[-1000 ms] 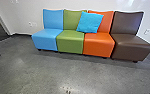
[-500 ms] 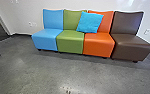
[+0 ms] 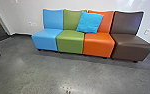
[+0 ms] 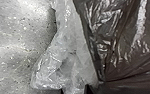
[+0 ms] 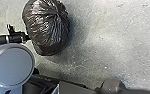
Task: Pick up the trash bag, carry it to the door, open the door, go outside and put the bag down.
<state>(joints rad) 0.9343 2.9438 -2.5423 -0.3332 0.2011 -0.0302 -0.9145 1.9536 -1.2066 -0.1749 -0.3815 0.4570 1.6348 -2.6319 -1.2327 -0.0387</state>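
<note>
Glossy dark plastic of the trash bag (image 4: 116, 37) shows large and close in the left wrist view. Crinkled translucent plastic (image 4: 68, 47) lies right against it, narrowing at one end and spreading at the other. Seen from the right wrist, the rounded, gathered dark bag (image 5: 47, 27) appears whole against the grey floor, with a black jointed part of the robot (image 5: 13, 37) reaching to its side. How either gripper stands relative to the bag is not clear. Whether the bag touches the floor cannot be made out.
Blue (image 3: 47, 37), green (image 3: 70, 41), orange (image 3: 98, 43) and brown (image 3: 131, 45) seats stand in a row along the white wall (image 3: 28, 12). A turquoise cushion (image 3: 89, 22) leans on the orange one. A doorway edge (image 3: 2, 18) is at the far left.
</note>
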